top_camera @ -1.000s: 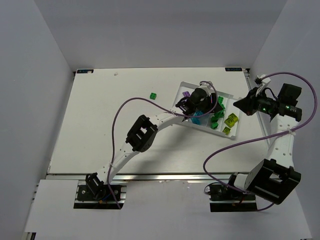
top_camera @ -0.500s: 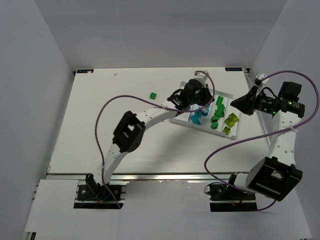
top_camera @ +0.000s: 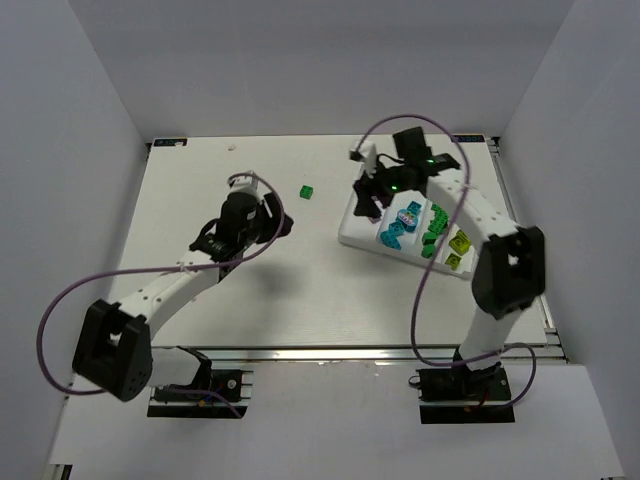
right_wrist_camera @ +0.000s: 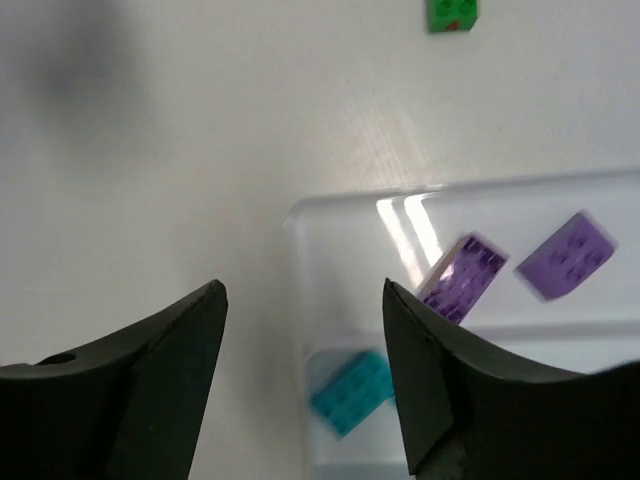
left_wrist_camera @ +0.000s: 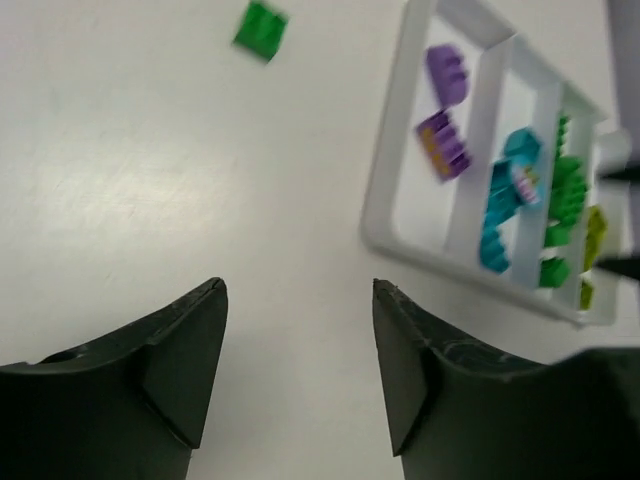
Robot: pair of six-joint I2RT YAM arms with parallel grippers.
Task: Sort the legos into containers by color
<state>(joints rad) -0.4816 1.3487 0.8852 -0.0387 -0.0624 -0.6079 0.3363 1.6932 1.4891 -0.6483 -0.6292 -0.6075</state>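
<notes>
White table has a wide stretch of room left of the tray, which sits near the right edge. Left gripper has backed off the tray onto that stretch, jaws apart, holding nothing. Right gripper has swung in over the tray's purple bricks, jaws also spread and holding nothing. One green brick lies loose on the table, left of the tray.

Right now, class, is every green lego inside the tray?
No, one green lego lies on the table, apart from the white tray.

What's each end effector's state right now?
Left end effector: open, holding nothing.
Right end effector: open, holding nothing.
</notes>
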